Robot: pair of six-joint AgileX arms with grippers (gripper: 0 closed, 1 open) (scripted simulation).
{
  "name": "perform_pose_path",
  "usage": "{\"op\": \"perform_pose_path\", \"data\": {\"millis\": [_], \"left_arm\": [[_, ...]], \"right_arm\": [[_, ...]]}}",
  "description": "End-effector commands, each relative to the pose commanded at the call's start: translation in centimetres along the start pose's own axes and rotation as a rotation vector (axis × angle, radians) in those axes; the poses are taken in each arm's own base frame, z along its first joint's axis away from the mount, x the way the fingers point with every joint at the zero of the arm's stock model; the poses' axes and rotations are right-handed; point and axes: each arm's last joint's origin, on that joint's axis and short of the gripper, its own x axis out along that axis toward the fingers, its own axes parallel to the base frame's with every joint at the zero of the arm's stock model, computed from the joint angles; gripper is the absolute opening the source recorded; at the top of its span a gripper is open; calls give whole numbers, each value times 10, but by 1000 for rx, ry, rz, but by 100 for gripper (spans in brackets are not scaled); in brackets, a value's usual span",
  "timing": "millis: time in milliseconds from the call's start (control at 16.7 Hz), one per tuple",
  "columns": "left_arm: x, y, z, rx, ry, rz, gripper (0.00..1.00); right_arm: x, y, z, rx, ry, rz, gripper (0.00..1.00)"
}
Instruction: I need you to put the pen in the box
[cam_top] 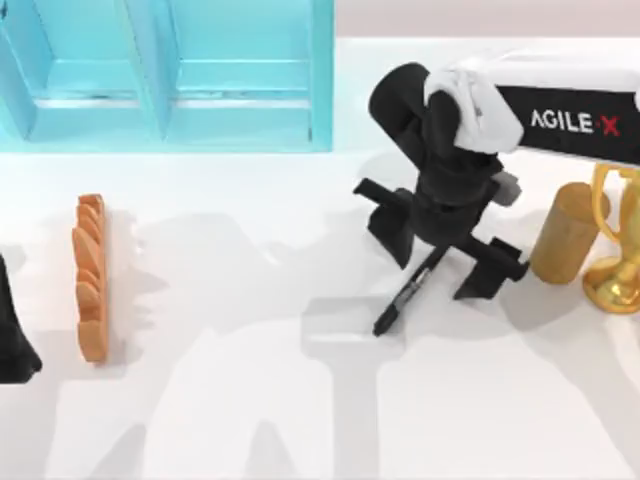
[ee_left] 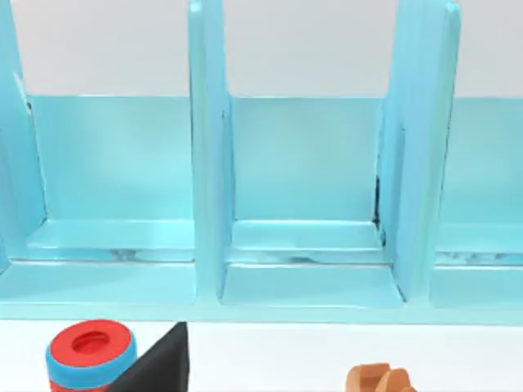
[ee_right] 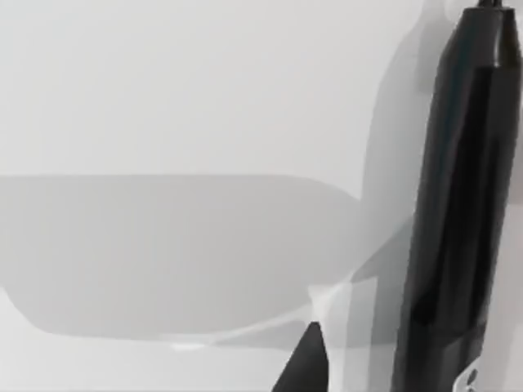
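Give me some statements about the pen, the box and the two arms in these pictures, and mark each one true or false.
1. The pen lies inside the box. False: it is on the white table, below the right end effector.
2. The right end effector is open, its fingers spread on both sides of the pen. True.
3. The orange ridged bar is at the table's left. True.
4. The tan cylinder stands inside the box. False: it stands at the table's right.
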Motion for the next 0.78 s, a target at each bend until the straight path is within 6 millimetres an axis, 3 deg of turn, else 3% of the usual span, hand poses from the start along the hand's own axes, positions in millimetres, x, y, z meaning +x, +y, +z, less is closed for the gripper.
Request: {"op": "perform_pose_path", "data": {"millis": [180,240,660,720,780], "left_arm": [[0,0,0,0,0,0,100],[0,0,0,0,0,0,100],[0,0,0,0,0,0,100],[0,0,0,0,0,0,100],[0,0,0,0,0,0,100]], "right_arm": [[0,0,0,0,0,0,2],[0,0,0,0,0,0,0],[0,0,0,0,0,0,0],[-29,-8,0,-29,-23,-18,0],[-30,-7,0,-29,-23,-18,0]]}}
